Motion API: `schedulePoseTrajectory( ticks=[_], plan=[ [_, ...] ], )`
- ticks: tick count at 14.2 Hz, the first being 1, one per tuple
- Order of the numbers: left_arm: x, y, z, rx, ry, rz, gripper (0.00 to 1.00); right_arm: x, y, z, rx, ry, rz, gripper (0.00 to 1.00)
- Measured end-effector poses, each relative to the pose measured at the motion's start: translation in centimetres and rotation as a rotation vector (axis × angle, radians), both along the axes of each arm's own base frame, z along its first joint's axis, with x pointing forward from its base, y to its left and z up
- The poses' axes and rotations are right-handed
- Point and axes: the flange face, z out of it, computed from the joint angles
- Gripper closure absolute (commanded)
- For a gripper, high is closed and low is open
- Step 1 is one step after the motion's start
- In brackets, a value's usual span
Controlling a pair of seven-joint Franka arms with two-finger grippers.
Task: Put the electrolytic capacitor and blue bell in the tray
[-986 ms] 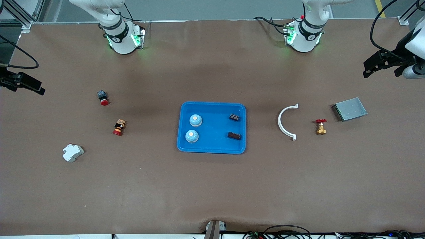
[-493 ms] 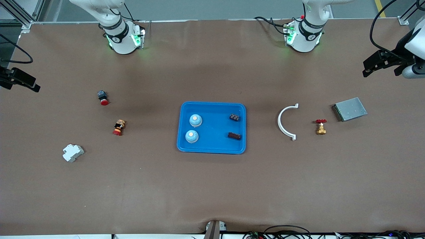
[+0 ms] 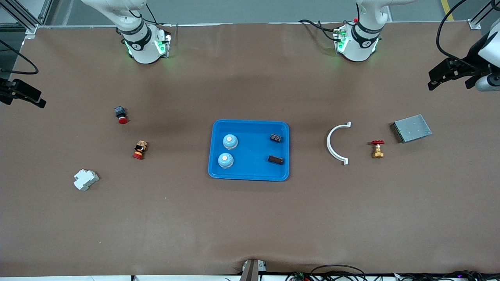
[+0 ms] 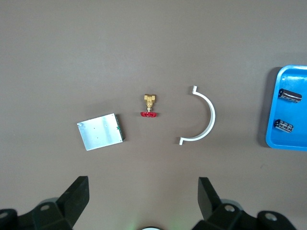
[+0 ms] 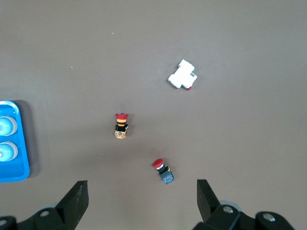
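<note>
Both grippers empty and backing off, tray loaded.

The left gripper [image 4: 141,201] and right gripper [image 5: 142,201] hang wide open at the table ends, the right having drifted outward over the last second; the tray [image 3: 250,175] keeps 2 blue bells [image 3: 230,141] and 2 capacitors [image 3: 275,137], so placing looks finished.

A matte brown sheet [image 3: 250,218] covers the whole table, smooth at the edge nearest the front camera. Along the top, grey floor [image 3: 254,9] shows, with aluminium framing [image 3: 23,17] at both corners.
</note>
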Motion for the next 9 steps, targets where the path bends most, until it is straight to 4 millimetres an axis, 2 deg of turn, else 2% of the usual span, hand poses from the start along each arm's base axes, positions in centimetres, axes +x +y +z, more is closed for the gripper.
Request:
schedulePoseTrajectory(
  ticks=[9],
  plan=[
    [-0.02,-0.29,0.77,-0.001,-0.017,-0.006,0.00,-0.08,-0.12,0.01,0.000,0.005,-0.004,0.00]
  ],
)
